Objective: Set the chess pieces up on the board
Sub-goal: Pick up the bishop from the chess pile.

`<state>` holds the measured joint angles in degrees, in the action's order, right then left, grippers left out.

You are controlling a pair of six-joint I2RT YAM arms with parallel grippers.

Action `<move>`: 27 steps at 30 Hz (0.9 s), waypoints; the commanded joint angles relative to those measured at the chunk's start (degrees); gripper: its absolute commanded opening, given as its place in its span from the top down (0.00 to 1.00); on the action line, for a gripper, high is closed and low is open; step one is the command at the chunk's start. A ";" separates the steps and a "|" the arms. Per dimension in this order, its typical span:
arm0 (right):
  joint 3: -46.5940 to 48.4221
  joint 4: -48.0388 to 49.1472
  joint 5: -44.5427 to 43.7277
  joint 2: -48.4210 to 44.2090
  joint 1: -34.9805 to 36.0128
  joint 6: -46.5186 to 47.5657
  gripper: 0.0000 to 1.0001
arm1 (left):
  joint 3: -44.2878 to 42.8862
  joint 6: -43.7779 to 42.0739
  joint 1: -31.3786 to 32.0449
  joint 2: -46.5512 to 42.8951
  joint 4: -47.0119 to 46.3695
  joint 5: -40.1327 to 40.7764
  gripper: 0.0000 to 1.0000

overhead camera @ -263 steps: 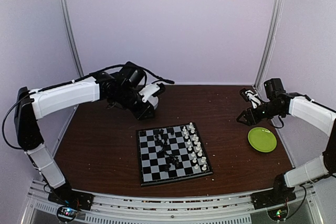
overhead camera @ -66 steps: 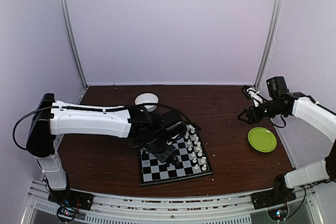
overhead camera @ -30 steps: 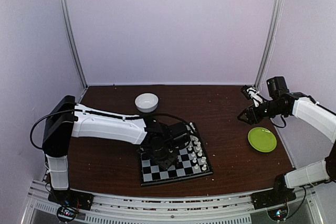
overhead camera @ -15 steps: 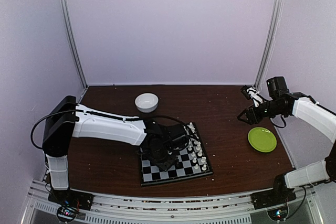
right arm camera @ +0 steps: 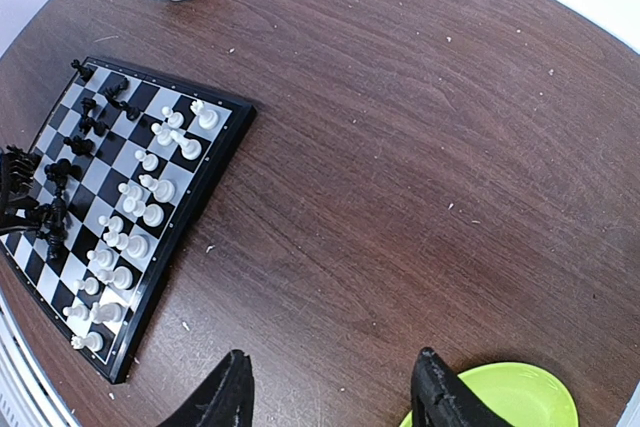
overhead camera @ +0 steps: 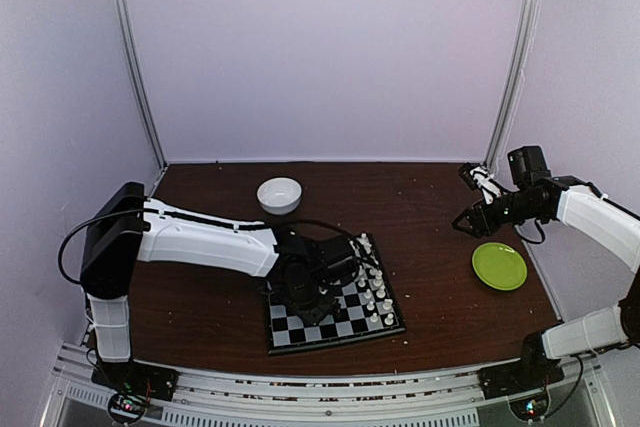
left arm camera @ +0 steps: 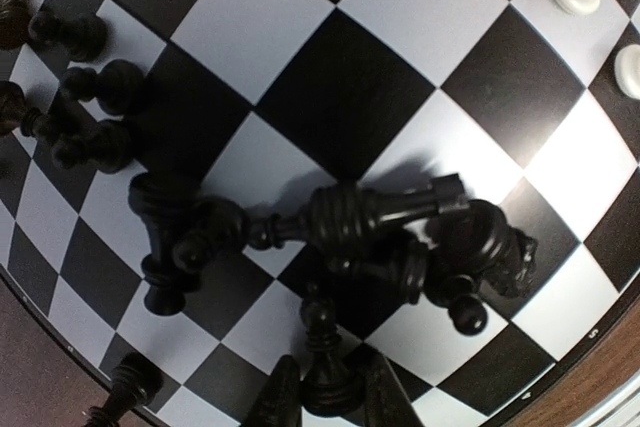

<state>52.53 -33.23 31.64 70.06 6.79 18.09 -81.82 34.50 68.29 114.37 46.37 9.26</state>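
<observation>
Brown wood-grain desk (overhead camera: pixel 430 217), flecked with pale crumbs (right arm camera: pixel 452 209), set in a booth with plain lilac walls (overhead camera: pixel 320 47) and two slim metal posts (overhead camera: pixel 135 57) at the back corners. A white bowl (overhead camera: pixel 279 194) sits toward the back, left of centre, and a lime-green plate (overhead camera: pixel 499 266) lies at the right. A small checkered board (overhead camera: pixel 345 327) with a thin black rim lies near the front, middle. White pieces (overhead camera: pixel 372 282) stand in two rows along its right side. Black pieces (left arm camera: pixel 400 232) lie toppled in a heap near the board's middle, with a few more (left arm camera: pixel 90 97) standing or tilted toward one edge. The left hand (left arm camera: pixel 325 402) is low over the board, its fingers drawn narrow on either side of the base of one toppled black piece (left arm camera: pixel 325 367) just beside the heap; I cannot tell whether they actually grip it. The right hand (right arm camera: pixel 330 387) hangs well apart from the board, above bare desk just beside the plate, its fingers spread wide and holding nothing.
</observation>
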 commanded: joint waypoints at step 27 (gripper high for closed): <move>33.03 -18.92 27.99 26.61 23.53 -12.36 0.35 | 27.17 -17.14 -2.37 -30.91 -45.69 4.11 0.87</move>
<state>80.88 -44.91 55.27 92.29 26.50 6.00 -55.27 19.81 66.30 84.07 10.17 11.70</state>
